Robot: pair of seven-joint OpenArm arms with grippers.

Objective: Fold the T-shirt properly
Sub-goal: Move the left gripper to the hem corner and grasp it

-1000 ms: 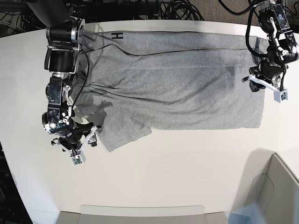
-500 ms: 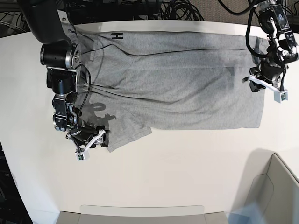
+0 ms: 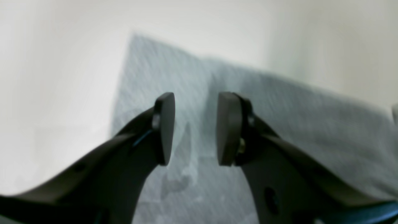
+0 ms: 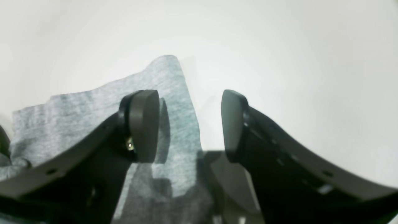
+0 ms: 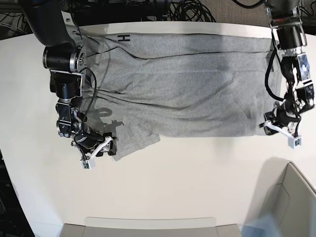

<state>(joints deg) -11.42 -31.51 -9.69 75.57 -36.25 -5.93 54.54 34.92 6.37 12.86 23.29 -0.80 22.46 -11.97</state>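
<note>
The heather-grey T-shirt (image 5: 187, 84) lies spread flat across the white table (image 5: 197, 177), with a black letter H (image 5: 123, 38) showing at its far edge. My left gripper (image 5: 274, 126) hangs open over the shirt's near right corner. In the left wrist view the gripper (image 3: 194, 129) has grey cloth (image 3: 279, 109) under and between its open jaws. My right gripper (image 5: 103, 148) is open at the near left sleeve corner. In the right wrist view the gripper (image 4: 189, 124) has one finger (image 4: 143, 124) over the sleeve (image 4: 77, 118) and the other over bare table.
A grey open box (image 5: 291, 197) stands at the near right corner. A shallow grey tray (image 5: 148, 224) lies along the near edge. Black cables (image 5: 163, 10) bunch behind the table's far edge.
My left gripper has moved down the shirt's right edge to its near right corner. My right gripper moved in to the sleeve corner a second ago and has stayed there.
</note>
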